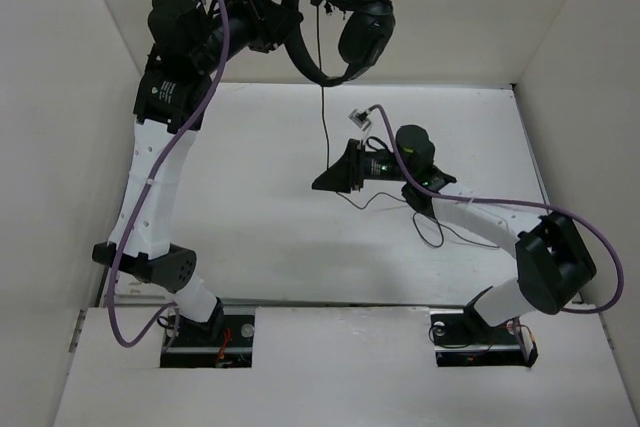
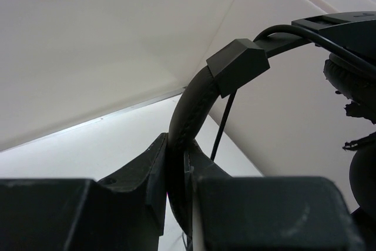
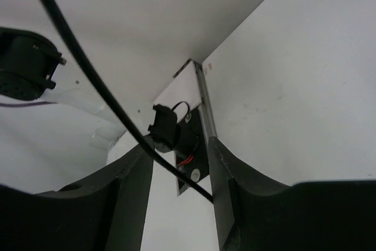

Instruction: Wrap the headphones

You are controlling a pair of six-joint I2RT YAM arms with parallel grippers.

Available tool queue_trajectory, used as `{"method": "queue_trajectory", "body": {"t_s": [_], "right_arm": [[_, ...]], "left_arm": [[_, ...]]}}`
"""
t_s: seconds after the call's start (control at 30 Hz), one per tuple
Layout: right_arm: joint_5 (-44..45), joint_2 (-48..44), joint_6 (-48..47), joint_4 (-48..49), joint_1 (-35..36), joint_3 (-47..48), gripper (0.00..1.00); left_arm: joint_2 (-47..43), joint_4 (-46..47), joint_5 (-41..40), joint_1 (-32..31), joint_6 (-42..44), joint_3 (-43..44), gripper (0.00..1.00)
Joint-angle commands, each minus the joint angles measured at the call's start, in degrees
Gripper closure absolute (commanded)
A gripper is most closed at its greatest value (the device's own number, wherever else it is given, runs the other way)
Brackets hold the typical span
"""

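Left gripper: jaws pressed onto the headband, pinching it edge-on just below the slider block. Right gripper: jaws spread. The cable runs diagonally through the gap, brushing one finger, not pinched.

My read of the step in hand: take the cable low with the right gripper and start winding it round the headphones. To do it well:
- close on the cable before moving
- hold light tension so the hanging run is straight
- loop round the headband, not the earcups
- don't yank against the left hold

Top view: headphones are held high near the back wall, well above the table. The cable drops straight into the right gripper, and its slack tail lies on the table beyond.
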Motion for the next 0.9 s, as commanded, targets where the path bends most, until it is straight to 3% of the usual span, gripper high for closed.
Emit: {"method": "queue_trajectory", "body": {"t_s": [0.0, 0.23, 0.37, 0.5, 0.7, 0.87], "right_arm": [[-3.05, -0.13, 0.61, 5.53, 3.35, 0.37, 0.53], [-5.42, -2.68, -2.90, 2.37, 3.97, -3.23, 0.57], [-8.50, -4.53, -6.50, -1.58, 3.97, -3.24, 0.68], [-11.40, -5.67, -9.40, -5.62, 3.97, -2.45, 0.88], [-13.08, -8.04, -12.66, -10.55, 3.36, -1.83, 0.95], [-9.92, -10.24, -18.10, -16.08, -1.99, -1.74, 1.00]], "left_arm": [[-2.27, 5.48, -2.94, 2.33, -1.67, 2.01, 1.00], [-0.25, 6.27, -11.29, 8.22, 1.67, 1.57, 1.00], [1.68, 6.35, -15.60, 10.77, 4.74, 1.21, 1.00], [3.70, 6.70, -17.71, 13.06, 6.77, 1.30, 1.00], [5.20, 8.20, -21.94, 14.91, 10.20, 1.04, 1.00], [3.89, 8.38, -22.38, 15.18, 10.99, -0.89, 1.00]]}}
